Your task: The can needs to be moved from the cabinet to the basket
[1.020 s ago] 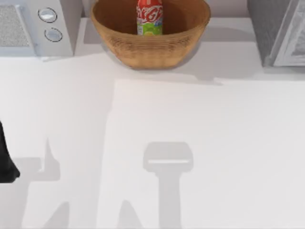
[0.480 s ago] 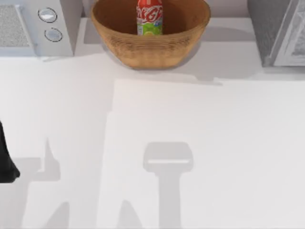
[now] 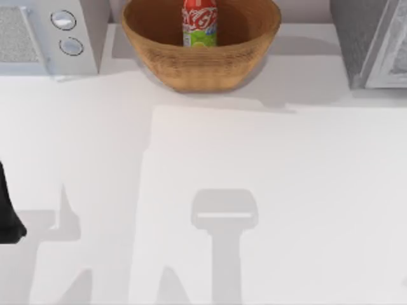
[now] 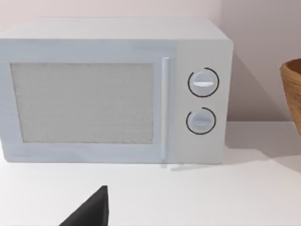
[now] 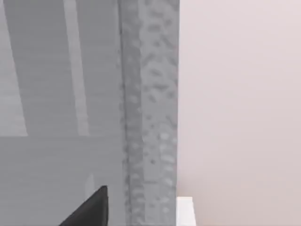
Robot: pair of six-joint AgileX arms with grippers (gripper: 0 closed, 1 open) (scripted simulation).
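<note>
Basically the job looks done: the can (image 3: 200, 23) stands upright inside the basket (image 3: 201, 63), at the back of the table (image 3: 267, 203) near its middle, w/ the wicker rim rising around its lower band. Upright and set well inside the bowl, so it shouldn't tip or roll out.

The cabinet (image 3: 369, 44) sits at the back right, apart from the basket, its pale door (image 3: 391, 54) angled toward the table. In the right wrist view its speckled edge (image 5: 150, 108) is very close, so my guess is the right arm is parked near that unit, where it would've fetched from. A dark sliver of the right gripper (image 5: 89, 209) shows there; can't tell if it's open or closed.

Left arm (image 3: 7, 213) is idle at the table's left edge, just a dark bit in the top view. Its wrist cam faces the white microwave (image 4: 113, 92), basket edge (image 4: 292, 92) beside it. The left gripper (image 4: 89, 212) also shows as one dark tip; state can't be told either.

Nothing is in contact w/ the can. Prob no further move needed beyond arms resting clear.
</note>
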